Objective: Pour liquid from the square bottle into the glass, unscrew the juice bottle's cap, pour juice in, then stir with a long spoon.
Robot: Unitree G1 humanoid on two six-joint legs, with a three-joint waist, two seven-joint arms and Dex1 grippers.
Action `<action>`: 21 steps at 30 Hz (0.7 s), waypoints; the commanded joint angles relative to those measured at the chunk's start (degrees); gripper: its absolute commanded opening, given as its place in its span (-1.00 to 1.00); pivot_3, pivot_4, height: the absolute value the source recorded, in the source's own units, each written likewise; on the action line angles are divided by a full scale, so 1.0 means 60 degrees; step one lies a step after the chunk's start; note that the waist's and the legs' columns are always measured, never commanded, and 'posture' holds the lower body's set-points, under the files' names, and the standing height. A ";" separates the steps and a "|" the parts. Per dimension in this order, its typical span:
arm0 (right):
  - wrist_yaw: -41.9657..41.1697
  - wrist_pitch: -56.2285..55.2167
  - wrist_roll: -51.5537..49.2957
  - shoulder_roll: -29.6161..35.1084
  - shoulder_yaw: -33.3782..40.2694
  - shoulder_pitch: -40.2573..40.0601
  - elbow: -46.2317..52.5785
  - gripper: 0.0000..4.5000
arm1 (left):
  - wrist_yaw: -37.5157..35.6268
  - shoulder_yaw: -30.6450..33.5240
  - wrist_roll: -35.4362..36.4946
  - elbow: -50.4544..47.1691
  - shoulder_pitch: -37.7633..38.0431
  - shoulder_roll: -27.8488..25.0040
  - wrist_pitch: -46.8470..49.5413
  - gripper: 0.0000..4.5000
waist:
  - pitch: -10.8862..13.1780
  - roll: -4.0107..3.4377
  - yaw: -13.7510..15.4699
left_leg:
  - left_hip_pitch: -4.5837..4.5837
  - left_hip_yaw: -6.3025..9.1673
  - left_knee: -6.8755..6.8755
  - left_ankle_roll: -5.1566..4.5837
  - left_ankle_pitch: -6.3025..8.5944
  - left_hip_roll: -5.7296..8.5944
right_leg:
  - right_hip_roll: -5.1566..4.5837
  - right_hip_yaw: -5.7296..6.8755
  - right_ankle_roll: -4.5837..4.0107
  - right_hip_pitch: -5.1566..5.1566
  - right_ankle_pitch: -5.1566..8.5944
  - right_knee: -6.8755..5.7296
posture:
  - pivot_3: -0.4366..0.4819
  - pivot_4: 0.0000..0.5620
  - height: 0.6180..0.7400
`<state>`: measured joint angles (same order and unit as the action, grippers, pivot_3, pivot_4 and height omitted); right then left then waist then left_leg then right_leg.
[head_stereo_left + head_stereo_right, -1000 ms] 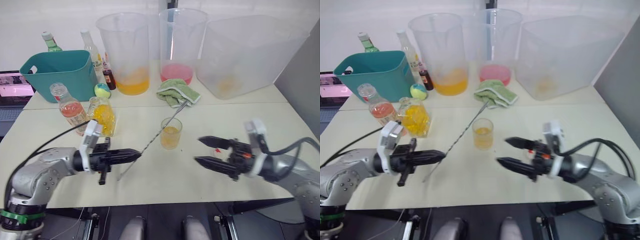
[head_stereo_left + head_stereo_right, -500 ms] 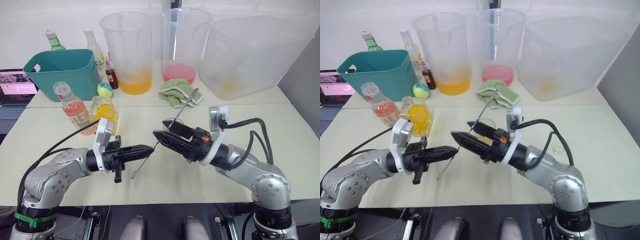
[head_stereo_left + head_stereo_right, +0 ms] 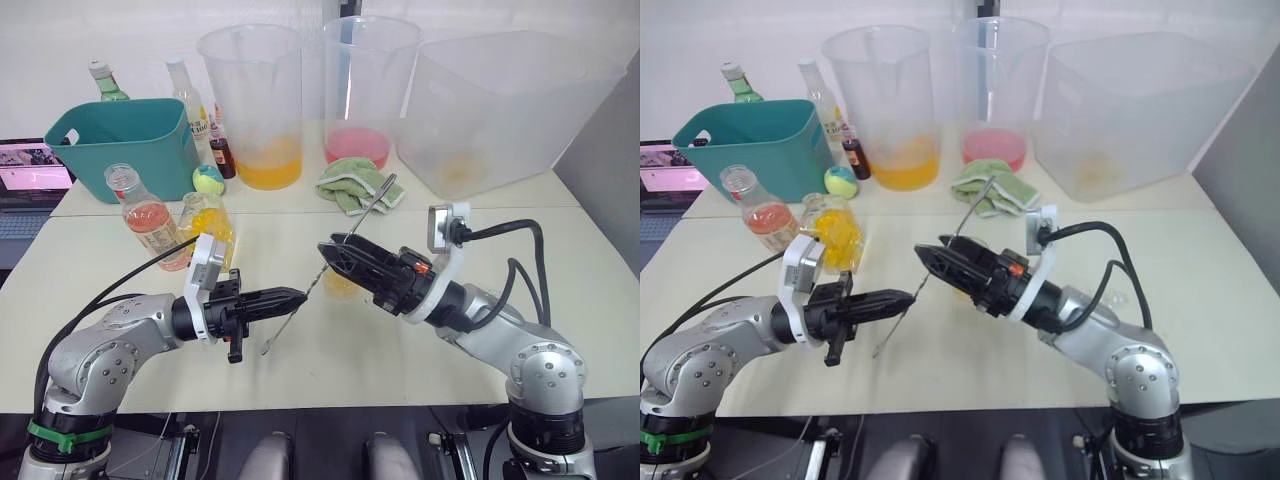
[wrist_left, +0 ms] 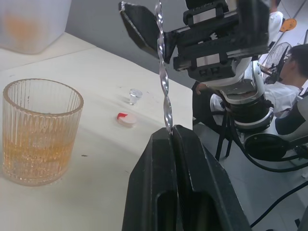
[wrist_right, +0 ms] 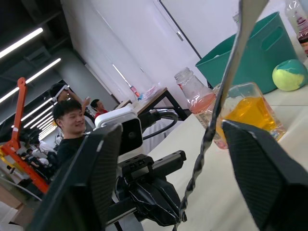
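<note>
Now the thin, twisted silver long spoon [image 3: 330, 260] pinched in left hand [image 3: 300, 296], right hand [image 3: 327, 246] spread wide around it.

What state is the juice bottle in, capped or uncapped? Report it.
Uncapped: the juice bottle has a bare open neck, and the cap lies on the table by the glass.

Long spoon [image 3: 330, 254]: thin twisted silver bar, slanted over table, lower end pinched in closed left gripper [image 3: 297, 296], upper end up toward green cloth. Glass [image 4: 38, 131]: ribbed clear tumbler, upright, orange-yellow liquid low inside. Cap [image 4: 124, 118]: white with red mark, lay flat on table beyond glass. Juice bottle [image 3: 141, 215]: uncapped, upright, pink liquid up near shoulder. Square bottle [image 3: 206, 224]: upright just beside juice bottle, yellow contents.
</note>
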<state>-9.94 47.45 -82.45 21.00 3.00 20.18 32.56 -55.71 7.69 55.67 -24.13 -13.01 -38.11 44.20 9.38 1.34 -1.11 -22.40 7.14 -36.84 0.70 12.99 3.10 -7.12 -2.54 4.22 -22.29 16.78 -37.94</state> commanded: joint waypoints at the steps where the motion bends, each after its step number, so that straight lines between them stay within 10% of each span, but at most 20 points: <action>1: -0.0105 -0.0290 -0.0375 0.0030 0.0206 0.0114 0.0160 -0.09 | -0.0117 0.0131 -0.0051 -0.0082 -0.0003 -0.0091 -0.0215 -1.00 | 0.0000 0.0000 -0.0001 | 0.0000 -0.0001 0.0000 0.0000 0.0000 0.0000 | 0.0000 0.0000 0.0000 0.0000 0.0000 0.0000 | -0.05 -0.47 0.97; 7: -0.0106 -0.0276 -0.0264 0.0123 0.0096 0.0128 0.0124 -0.98 | -0.0119 0.0133 -0.0072 -0.0098 -0.0091 -0.0068 -0.0218 -1.00 | 0.0000 0.0000 0.0002 | 0.0000 -0.0002 0.0000 0.0000 0.0000 0.0000 | 0.0000 0.0000 0.0000 0.0001 0.0000 0.0001 | -0.05 -0.47 0.97; 18: -0.0157 -0.0234 -0.0025 0.0283 -0.0075 0.0099 0.0078 -0.98 | 0.0634 0.0085 -0.0328 0.0074 -0.0391 0.0009 0.0146 -1.00 | 0.0000 0.0000 0.0010 | -0.0001 -0.0001 0.0000 0.0000 0.0000 0.0000 | 0.0000 0.0000 0.0000 0.0001 0.0000 0.0005 | -0.05 -0.47 0.97; 21: -0.0197 -0.0306 -0.0025 0.0294 -0.0045 0.0170 0.0069 -1.00 | 0.0546 0.0001 -0.0610 0.0107 -0.0231 -0.0057 -0.0063 -0.58 | 0.0000 0.0000 0.0006 | 0.0000 -0.0001 0.0001 0.0000 0.0000 -0.0001 | 0.0000 0.0000 0.0000 0.0001 0.0000 0.0003 | -0.05 -0.47 0.97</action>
<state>-9.97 46.20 -81.71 22.70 2.59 20.18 31.03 -52.86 7.07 52.89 -23.30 -14.50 -38.02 44.93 9.38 1.34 -1.08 -22.40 7.13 -36.83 0.70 12.99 3.10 -7.12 -2.54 4.22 -22.30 16.78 -37.92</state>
